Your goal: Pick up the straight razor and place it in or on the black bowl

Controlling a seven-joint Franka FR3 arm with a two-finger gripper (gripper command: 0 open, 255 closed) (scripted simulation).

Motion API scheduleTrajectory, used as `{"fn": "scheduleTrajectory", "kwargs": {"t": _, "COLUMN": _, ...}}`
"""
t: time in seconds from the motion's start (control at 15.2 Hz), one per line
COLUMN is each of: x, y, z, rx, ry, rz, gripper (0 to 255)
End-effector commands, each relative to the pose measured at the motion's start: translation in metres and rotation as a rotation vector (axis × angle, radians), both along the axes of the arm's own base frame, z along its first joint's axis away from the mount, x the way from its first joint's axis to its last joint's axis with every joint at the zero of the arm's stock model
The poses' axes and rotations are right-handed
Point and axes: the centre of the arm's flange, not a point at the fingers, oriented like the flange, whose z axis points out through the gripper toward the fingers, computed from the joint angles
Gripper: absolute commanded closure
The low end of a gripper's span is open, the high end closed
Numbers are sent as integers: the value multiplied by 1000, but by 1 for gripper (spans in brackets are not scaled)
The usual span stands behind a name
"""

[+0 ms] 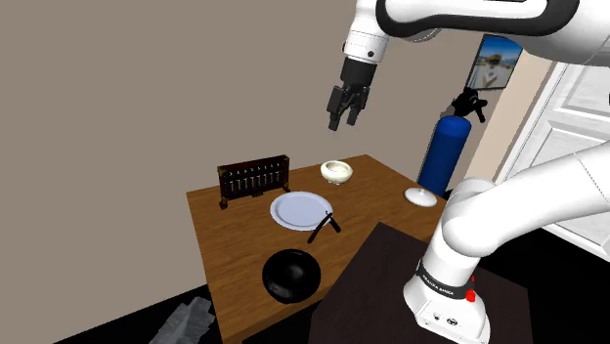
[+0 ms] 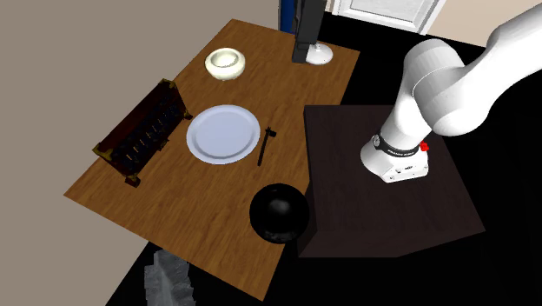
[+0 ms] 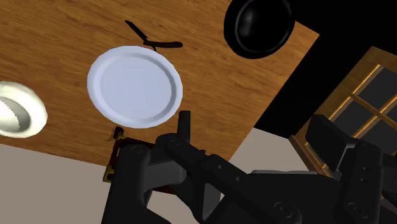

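Black straight razor [image 1: 325, 227]: on wooden table [image 1: 230, 244], 4 o'clock of white plate [image 1: 299, 209] in shoulder view.
Black bowl [image 1: 291, 276]: razor's 7 o'clock, apart.
Gripper [image 1: 343, 124]: high above, fingers spread, empty.

No writing can be read anywhere; the only lettering is a line of small white marks on the black band [image 1: 436, 280] round the arm's [image 1: 494, 215] base, too small to make out.
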Motion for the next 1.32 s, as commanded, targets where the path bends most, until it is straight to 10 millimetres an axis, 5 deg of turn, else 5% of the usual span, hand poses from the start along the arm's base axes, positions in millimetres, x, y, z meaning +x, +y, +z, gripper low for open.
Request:
{"fn": "scheduleTrajectory", "kwargs": {"t": 0.0, "x": 0, "y": 0, "z": 0, "rx": 0, "ry": 0, "rz": 0, "gripper": 0}}
{"fn": "scheduleTrajectory", "kwargs": {"t": 1.25, "x": 23, "y": -117, "z": -238, "rx": 171, "ry": -68, "rz": 121, "gripper": 0}}
